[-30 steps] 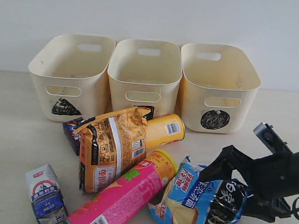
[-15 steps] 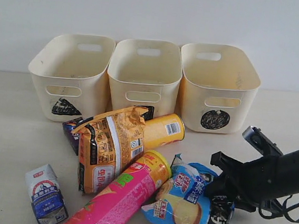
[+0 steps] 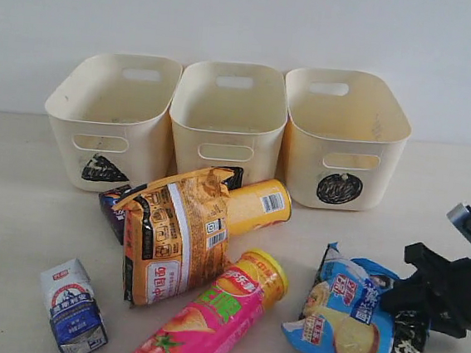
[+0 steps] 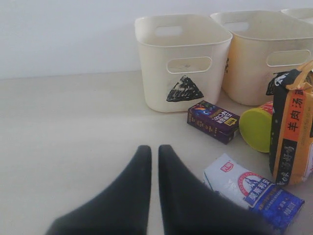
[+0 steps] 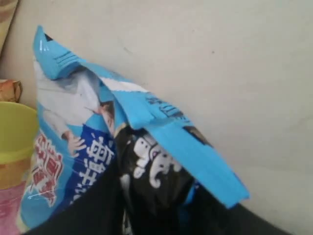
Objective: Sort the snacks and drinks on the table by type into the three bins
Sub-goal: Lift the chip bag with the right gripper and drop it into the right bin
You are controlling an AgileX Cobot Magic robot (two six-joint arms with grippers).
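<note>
My right gripper [image 3: 401, 294] [image 5: 156, 198] is shut on the black end of the blue-black bag [image 3: 353, 325] [image 5: 93, 147], at the table's [image 3: 16, 205] front right. The pink tube [image 3: 209, 324] lies beside the bag, with the yellow tube [image 3: 258, 205] and the orange-brown bag [image 3: 176, 233] behind it. The white and blue carton [image 3: 73, 307] [image 4: 249, 188] lies front left, well away from my left gripper [image 4: 154, 149], which is shut and empty. The purple carton [image 3: 114, 206] [image 4: 213, 121] lies behind the orange-brown bag. The left arm is out of the exterior view.
Three cream bins stand in a row at the back: triangle [image 3: 82, 120] [image 4: 181, 68], square [image 3: 227, 130] and circle [image 3: 344, 137]. A pale wall rises right behind them.
My right gripper has closed on the blue-black bag and pulled it to the right, away from the pink tube. The pink tube has turned a little. The left gripper has not moved.
</note>
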